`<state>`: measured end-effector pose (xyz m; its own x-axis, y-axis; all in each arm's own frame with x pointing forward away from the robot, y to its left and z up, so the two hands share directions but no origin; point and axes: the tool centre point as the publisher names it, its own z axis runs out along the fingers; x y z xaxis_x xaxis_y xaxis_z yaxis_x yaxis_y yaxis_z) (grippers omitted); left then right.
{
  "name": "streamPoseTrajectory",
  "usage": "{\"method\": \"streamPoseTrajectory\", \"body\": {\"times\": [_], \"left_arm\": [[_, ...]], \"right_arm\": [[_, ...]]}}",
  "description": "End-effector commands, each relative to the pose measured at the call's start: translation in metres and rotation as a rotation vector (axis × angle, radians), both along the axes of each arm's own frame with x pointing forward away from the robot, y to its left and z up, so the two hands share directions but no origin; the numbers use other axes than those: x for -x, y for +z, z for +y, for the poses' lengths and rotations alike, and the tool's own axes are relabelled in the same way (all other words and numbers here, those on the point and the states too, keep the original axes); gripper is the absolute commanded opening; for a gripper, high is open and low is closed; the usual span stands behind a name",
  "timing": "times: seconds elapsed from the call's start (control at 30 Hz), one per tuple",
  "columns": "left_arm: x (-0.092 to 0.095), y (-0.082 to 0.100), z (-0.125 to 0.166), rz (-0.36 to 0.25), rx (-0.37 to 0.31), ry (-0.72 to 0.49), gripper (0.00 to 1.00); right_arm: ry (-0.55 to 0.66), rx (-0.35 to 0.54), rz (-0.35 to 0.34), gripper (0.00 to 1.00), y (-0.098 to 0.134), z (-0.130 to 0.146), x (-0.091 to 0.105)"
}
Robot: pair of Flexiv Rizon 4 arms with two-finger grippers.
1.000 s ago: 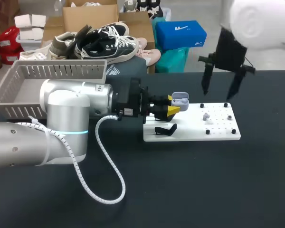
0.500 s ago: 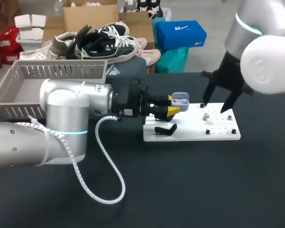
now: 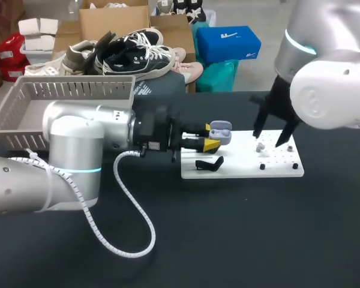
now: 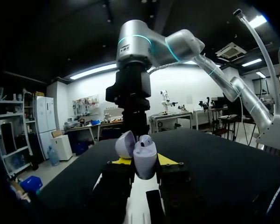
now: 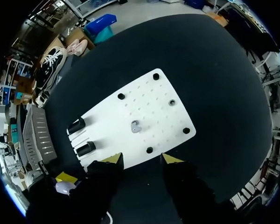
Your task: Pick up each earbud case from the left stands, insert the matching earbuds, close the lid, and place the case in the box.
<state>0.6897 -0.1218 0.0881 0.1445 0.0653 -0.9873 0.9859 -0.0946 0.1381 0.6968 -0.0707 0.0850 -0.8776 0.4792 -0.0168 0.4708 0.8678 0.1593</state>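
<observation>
Currently, the left arm (image 3: 78, 144) is being held level over the table (image 3: 240, 240), coming in from the left. A lavender case (image 3: 221, 129) is being pinched from two sides by its gripper (image 3: 212, 140). The case is being held in the air just above the left end of a white board (image 3: 240, 169), with its lid tipped open; an earbud can be seen inside.

The right arm (image 3: 330, 90) is being held upright above the board's right half, and its gripper (image 3: 270, 133) is being pointed down with the fingers about half open. A small grey earbud (image 3: 260, 146) is lying on the board just below those fingers. A grey basket (image 3: 72, 90) is standing at the table's far left, behind the left arm.

From the right wrist, two black stands (image 5: 86, 148) are being shown side by side at the board's end, where only one is being made out from the head camera. From the left wrist, the lid is being seen hinged back, with the right arm standing beyond it.
</observation>
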Motion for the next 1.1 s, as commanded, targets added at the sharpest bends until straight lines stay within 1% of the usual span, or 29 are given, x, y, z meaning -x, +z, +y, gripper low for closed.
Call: {"method": "streamPoseTrajectory", "body": {"times": [0.03,0.47,0.53,0.57,0.73,0.87,1.1], "left_arm": [[0.005,-0.001,0.006,-0.007,0.003,0.014,0.0],[0.006,-0.001,0.007,-0.01,0.004,0.025,0.0],[0.006,-0.001,0.007,-0.01,0.004,0.025,0.0],[0.006,-0.001,0.007,-0.01,0.004,0.025,0.0],[0.006,-0.001,0.007,-0.01,0.004,0.025,0.0],[0.006,-0.001,0.007,-0.01,0.004,0.025,0.0],[0.006,-0.001,0.007,-0.01,0.004,0.025,0.0]], "right_arm": [[-0.008,0.01,0.003,0.48,-0.005,0.005,-0.003],[-0.051,0.004,0.016,0.46,-0.025,0.007,-0.009],[-0.058,0.004,0.012,0.45,-0.028,0.007,-0.01],[-0.065,0.002,0.01,0.42,-0.029,0.007,-0.01],[-0.08,-0.003,0.004,0.39,-0.037,0.006,-0.013],[-0.072,-0.005,-0.001,0.39,-0.043,0.005,-0.014],[-0.035,-0.025,-0.028,0.37,-0.05,0.004,-0.016]]}}
